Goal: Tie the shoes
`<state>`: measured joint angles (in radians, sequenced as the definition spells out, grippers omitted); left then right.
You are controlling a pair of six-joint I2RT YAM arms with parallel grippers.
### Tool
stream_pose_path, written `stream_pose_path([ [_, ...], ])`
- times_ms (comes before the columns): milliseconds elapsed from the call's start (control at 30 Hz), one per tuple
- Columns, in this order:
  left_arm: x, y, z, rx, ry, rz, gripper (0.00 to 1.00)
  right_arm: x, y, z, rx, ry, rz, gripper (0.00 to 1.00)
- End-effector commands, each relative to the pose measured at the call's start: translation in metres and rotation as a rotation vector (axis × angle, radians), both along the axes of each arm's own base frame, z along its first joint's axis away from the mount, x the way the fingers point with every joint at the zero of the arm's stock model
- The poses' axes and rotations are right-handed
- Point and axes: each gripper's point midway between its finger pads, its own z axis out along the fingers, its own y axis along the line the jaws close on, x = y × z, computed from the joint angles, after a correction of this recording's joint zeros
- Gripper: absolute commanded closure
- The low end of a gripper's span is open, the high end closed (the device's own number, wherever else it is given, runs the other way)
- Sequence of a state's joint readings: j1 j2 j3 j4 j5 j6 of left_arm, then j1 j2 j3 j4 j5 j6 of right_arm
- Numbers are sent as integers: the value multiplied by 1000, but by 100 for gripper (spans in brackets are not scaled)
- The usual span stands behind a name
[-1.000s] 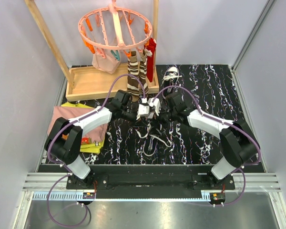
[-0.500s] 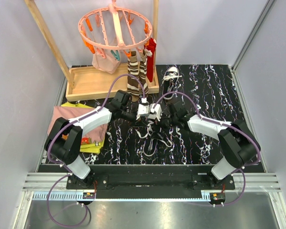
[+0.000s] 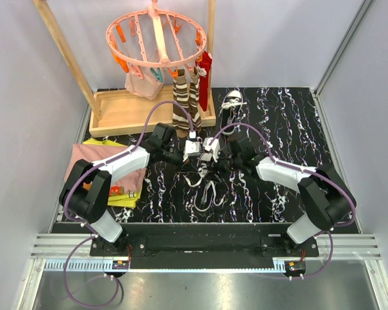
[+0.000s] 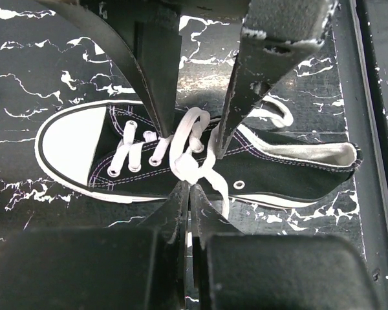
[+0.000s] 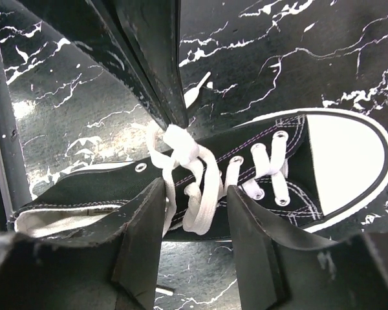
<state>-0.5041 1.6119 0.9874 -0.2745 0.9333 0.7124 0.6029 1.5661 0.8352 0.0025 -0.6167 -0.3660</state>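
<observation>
One black shoe with a white toe cap lies on its sole on the marbled mat, mostly hidden under both grippers in the top view. Its white laces cross in a loose knot over the tongue. My left gripper is shut on a lace strand right at the knot. My right gripper is open, its fingers straddling a lace loop over the shoe. Loose lace ends trail toward the near edge. A second shoe lies at the back.
A wooden drying rack with a pink peg hanger stands at the back left, holding brown striped socks and a red sock. Folded clothes lie at the left edge of the mat.
Both grippers stay over the shoe. The right wrist has shifted a little right, away from the left gripper, and the loose lace ends on the mat have shifted.
</observation>
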Motion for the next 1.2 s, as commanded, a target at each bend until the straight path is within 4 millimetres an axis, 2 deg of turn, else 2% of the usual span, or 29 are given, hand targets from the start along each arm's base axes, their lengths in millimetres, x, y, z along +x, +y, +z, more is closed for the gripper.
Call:
stream_pose_path([
  [0,1,-4,23,-70,-46,-20,100,9,5,25,44,-85,1,49],
  [233,1,-3,24,-74,-47,-23,100,7,-2,22,32,-31,6,45],
  [300,2,-4,26,-78,-51,-26,100,5,-3,22,31,0,11,40],
  [333,2,-4,25,-77,-46,-27,100,4,-2,22,38,15,19,32],
  [367,2,-4,24,-76,-45,-27,100,3,-3,21,37,29,18,30],
  [600,2,-4,25,-77,-44,-28,100,5,-2,24,62,90,19,31],
  [767,2,-4,25,-77,-42,-29,100,6,1,26,71,93,31,21],
  [933,4,-4,25,-75,-45,-26,100,11,1,22,53,85,25,25],
  [1067,5,-5,25,-76,-48,-27,100,17,1,20,39,66,19,36],
  [1100,4,-4,24,-74,-42,-26,100,18,0,19,33,63,13,36],
  [1167,4,-4,24,-75,-38,-28,100,19,0,20,29,62,10,30],
])
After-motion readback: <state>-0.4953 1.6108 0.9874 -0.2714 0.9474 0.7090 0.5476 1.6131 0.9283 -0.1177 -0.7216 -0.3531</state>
